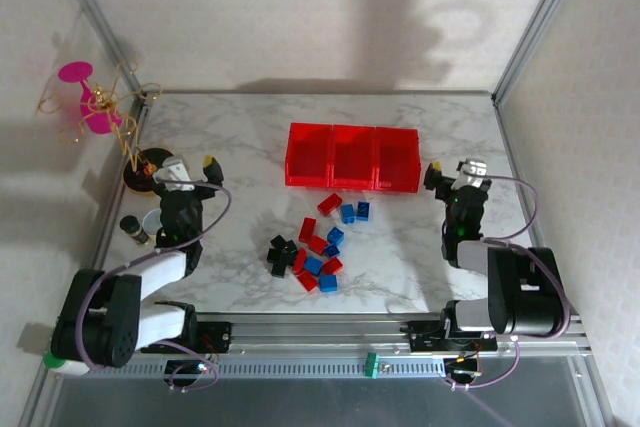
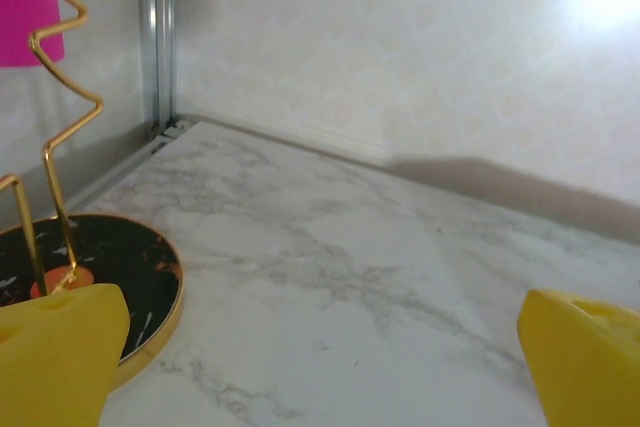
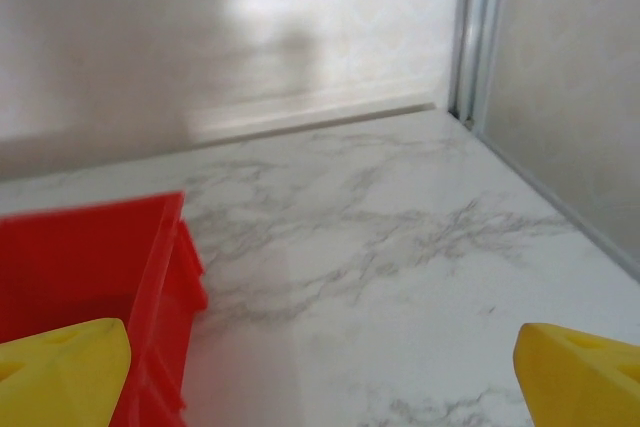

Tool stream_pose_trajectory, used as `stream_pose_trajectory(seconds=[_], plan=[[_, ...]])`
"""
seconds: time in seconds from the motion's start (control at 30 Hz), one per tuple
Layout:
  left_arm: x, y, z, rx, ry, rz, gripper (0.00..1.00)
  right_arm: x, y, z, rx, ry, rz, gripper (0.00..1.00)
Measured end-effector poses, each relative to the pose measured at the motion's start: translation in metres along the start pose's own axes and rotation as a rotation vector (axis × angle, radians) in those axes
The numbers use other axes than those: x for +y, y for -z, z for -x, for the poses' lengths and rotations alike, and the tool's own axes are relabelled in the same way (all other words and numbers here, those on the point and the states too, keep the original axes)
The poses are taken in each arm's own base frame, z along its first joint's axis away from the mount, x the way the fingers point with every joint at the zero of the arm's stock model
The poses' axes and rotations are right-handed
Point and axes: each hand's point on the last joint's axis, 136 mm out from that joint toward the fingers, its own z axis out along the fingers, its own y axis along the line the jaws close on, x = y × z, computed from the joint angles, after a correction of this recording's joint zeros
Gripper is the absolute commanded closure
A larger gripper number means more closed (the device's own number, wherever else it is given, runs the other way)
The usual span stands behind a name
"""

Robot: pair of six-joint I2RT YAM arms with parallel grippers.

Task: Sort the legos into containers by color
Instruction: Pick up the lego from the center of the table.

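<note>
The legos (image 1: 315,247) lie loose on the marble table in the top view: red ones (image 1: 329,204), blue ones (image 1: 348,213) and a black cluster (image 1: 281,250). Behind them stand the containers (image 1: 350,157), three joined red bins with nothing visible inside. My left gripper (image 1: 180,164) is far left of the pile, open, with bare marble between its yellow fingertips (image 2: 55,352). At the right end of the bins, my right gripper (image 1: 457,167) is also open and holds nothing. A corner of the nearest red bin (image 3: 90,267) sits beside its left fingertip (image 3: 60,372).
A black round base with a gold wire stand (image 1: 145,167) sits just left of my left gripper, close to its left finger (image 2: 110,267). A pink goblet hangs on that stand. A small round tin (image 1: 138,227) is at the left edge. Metal frame posts (image 3: 480,37) bound the table.
</note>
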Motion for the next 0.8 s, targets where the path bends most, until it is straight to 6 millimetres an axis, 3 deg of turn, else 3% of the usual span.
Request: stream_pose_trajectory(seconds=[0.2, 0.33, 0.43, 0.63, 0.8], plan=[[-0.008, 0.000, 0.028, -0.002, 0.143, -0.014, 0.01, -0.016, -0.004, 0.020, 0.071, -0.174, -0.133, 0.01], [-0.006, 0.003, 0.030, 0.021, 0.281, 0.001, 0.01, -0.015, 0.001, 0.006, 0.169, -0.242, -0.146, 0.01], [-0.004, 0.005, 0.023, 0.056, 0.362, 0.010, 0.01, -0.012, 0.007, -0.016, 0.274, -0.267, -0.154, 0.01], [-0.025, 0.013, -0.003, 0.192, 0.422, -0.047, 0.01, 0.029, 0.024, -0.041, 0.449, -0.220, -0.080, 0.01], [-0.088, 0.034, -0.021, 0.351, 0.380, -0.206, 0.01, 0.070, 0.046, -0.050, 0.555, -0.162, 0.005, 0.01]])
